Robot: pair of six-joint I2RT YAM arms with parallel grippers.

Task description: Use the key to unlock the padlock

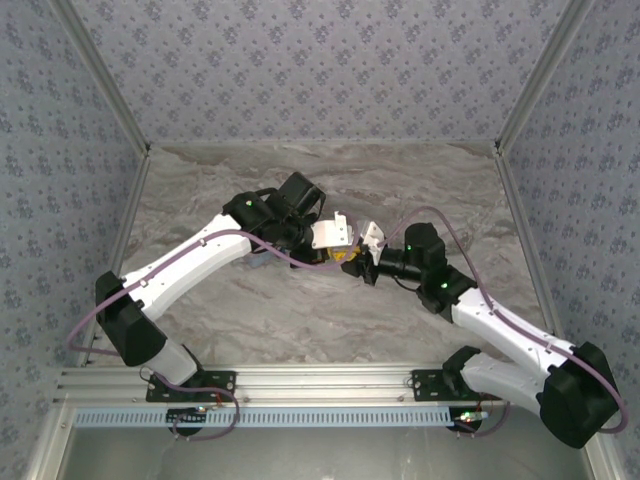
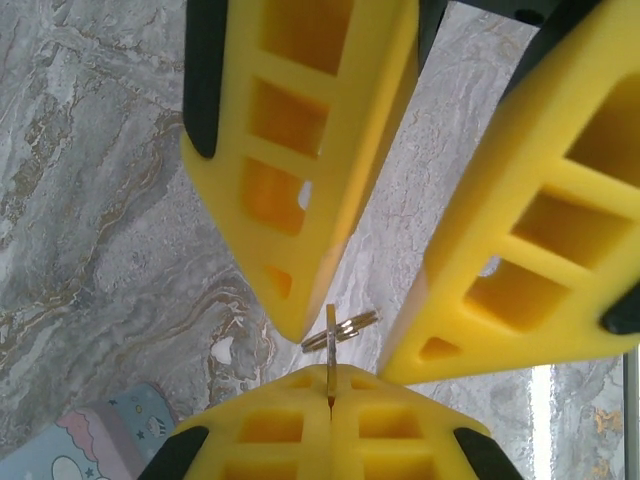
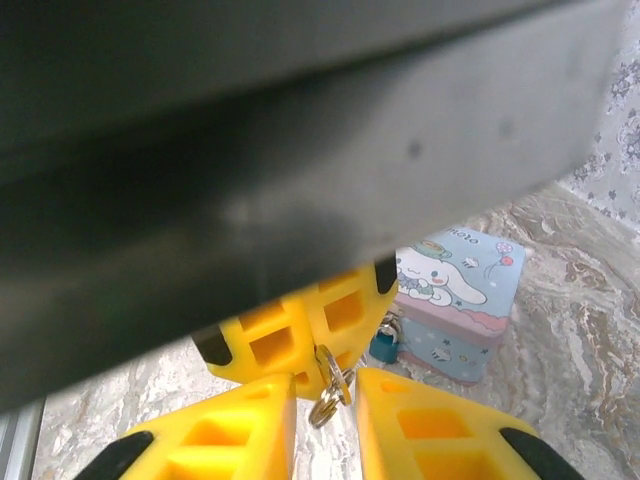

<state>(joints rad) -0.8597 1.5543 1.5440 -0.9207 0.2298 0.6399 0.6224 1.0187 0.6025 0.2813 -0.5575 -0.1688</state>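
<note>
looks like key handover: right gripper [image 3: 327, 392] half open around the key ring [image 2: 345, 328], not pinching yet. left gripper [image 2: 330, 385] clamped shut on the key [image 2: 330, 350], near the tin [image 3: 465, 290]. padlock [image 3: 383, 346] sits against tin's side. next: firm regrip, aim at keyhole.

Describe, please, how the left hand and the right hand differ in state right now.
The left hand has its fingers pressed together, while the right hand has them apart. The left hand pinches the slim metal key; the right hand merely flanks the small metal key ring. Both have yellow lattice-padded fingers.
</note>
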